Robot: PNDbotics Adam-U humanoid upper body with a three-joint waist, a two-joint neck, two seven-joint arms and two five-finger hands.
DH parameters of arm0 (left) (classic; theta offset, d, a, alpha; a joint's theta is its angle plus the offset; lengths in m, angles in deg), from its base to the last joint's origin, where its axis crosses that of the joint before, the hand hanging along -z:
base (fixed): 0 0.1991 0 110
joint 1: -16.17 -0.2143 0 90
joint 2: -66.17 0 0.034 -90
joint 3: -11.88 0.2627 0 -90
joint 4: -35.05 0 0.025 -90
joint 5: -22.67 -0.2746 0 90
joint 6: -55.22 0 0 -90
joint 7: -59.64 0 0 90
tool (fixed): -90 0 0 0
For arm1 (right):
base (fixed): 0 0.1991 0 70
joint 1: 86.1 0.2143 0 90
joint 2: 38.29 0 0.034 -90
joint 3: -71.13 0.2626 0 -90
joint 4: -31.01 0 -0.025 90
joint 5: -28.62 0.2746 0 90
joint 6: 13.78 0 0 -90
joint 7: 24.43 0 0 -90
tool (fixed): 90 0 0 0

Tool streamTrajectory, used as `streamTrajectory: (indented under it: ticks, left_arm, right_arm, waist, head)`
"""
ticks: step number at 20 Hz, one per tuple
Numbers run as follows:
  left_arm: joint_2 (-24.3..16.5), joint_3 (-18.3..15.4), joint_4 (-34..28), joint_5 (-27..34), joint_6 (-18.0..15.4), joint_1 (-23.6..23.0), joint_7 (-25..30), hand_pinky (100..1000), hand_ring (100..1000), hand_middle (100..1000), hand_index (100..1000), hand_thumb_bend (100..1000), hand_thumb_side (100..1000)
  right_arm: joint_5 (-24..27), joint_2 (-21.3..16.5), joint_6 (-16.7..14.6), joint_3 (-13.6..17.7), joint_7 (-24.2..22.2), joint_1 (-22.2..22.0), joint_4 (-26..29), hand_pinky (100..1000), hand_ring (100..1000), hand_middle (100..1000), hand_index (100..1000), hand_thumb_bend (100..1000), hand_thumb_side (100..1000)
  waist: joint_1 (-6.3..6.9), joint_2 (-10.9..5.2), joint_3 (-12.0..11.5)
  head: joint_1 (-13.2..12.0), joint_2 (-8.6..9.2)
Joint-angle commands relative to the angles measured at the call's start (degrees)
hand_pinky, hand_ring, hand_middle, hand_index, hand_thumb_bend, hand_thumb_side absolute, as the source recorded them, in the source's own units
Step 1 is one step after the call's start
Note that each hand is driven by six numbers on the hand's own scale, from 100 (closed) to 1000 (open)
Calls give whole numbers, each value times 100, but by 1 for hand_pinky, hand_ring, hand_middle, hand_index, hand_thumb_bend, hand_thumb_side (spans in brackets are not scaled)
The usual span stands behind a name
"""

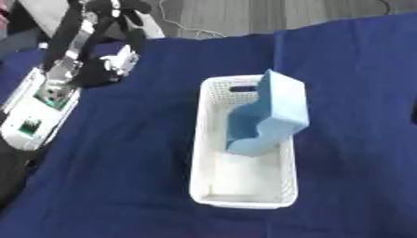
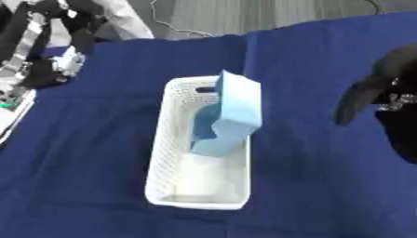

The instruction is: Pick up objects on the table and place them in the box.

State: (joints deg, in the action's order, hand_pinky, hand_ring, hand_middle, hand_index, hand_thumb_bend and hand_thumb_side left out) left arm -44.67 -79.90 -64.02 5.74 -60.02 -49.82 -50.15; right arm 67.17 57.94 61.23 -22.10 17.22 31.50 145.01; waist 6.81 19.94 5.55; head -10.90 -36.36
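The light blue cardboard piece (image 1: 273,114) stands tilted inside the white plastic basket (image 1: 204,139), leaning on its right wall. The right hand (image 2: 371,95), fingers hanging loose, is nearer, right of the basket.

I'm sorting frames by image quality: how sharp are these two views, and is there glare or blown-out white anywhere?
Left eye view: soft all over; the basket floor washes out white, its mesh holes smeared; the blue box edges are fuzzy. Right eye view: equally soft; the right hand is a dark blur with no finger detail; the cloth shows no glare.
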Motion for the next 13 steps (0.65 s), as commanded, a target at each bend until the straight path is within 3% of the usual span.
streamTrajectory:
  ticks: [1,2,3,4,5,6,7,10,11,12,13]
  left_arm:
    - [112,-276,-192,535,-51,-97,-279,481,657,702,876,460,911]
    - [188,-300,-208,696,-81,-141,-266,483,659,702,876,451,913]
    - [241,-322,-215,827,-101,-175,-215,439,623,690,862,641,782]
    - [288,-347,-220,929,-111,-201,-132,439,623,690,862,641,782]
    - [341,-373,-227,1031,-114,-219,-54,370,582,659,840,764,624]
    - [403,-398,-245,1150,-120,-230,0,370,582,659,840,764,624]
    - [460,-420,-261,1273,-118,-235,33,313,554,628,814,772,510]
    - [654,-447,-311,1716,-4,-211,-10,223,517,605,792,783,386]
    - [684,-454,-336,1809,34,-205,-24,212,511,598,784,767,301]
    - [714,-468,-358,1874,70,-202,-55,215,512,600,787,766,328]
    - [729,-477,-376,1910,101,-202,-82,207,505,588,773,684,111]
  right_arm:
    - [-45,-79,-124,36,-100,3,60,597,698,804,874,100,795]
    - [-52,-79,-139,36,-114,-2,60,597,698,804,874,100,795]
    - [-59,-80,-154,37,-126,-7,60,598,699,805,875,100,795]
    - [-66,-81,-168,39,-137,-14,60,598,699,805,875,100,795]
    - [-75,-82,-177,42,-146,-22,60,599,700,806,877,100,795]
    - [-89,-82,-183,45,-154,-34,60,599,700,806,877,100,795]
    - [-102,-82,-187,48,-162,-45,60,600,701,807,879,100,796]
    - [-140,-79,-187,50,-182,-67,60,601,702,807,880,100,797]
    - [-144,-77,-186,50,-182,-69,60,601,702,807,879,100,797]
    - [-145,-74,-185,50,-180,-69,60,601,702,807,879,100,797]
    - [-144,-72,-183,51,-177,-68,60,600,702,806,879,100,797]
  waist:
    - [-51,-76,-34]
    - [-69,-65,-46]
    - [-85,-55,-56]
    - [-98,-47,-66]
    - [-108,-38,-76]
    - [-114,-30,-85]
    - [-117,-23,-91]
    - [-115,-9,-100]
    - [-114,-9,-101]
    - [-113,-11,-101]
    - [-112,-12,-102]
  head:
    - [-188,148]
    - [-254,169]
    - [-309,184]
    - [-353,194]
    - [-399,204]
    - [-439,215]
    - [-472,224]
    - [-578,246]
    - [-596,249]
    - [-607,250]
    - [-611,252]
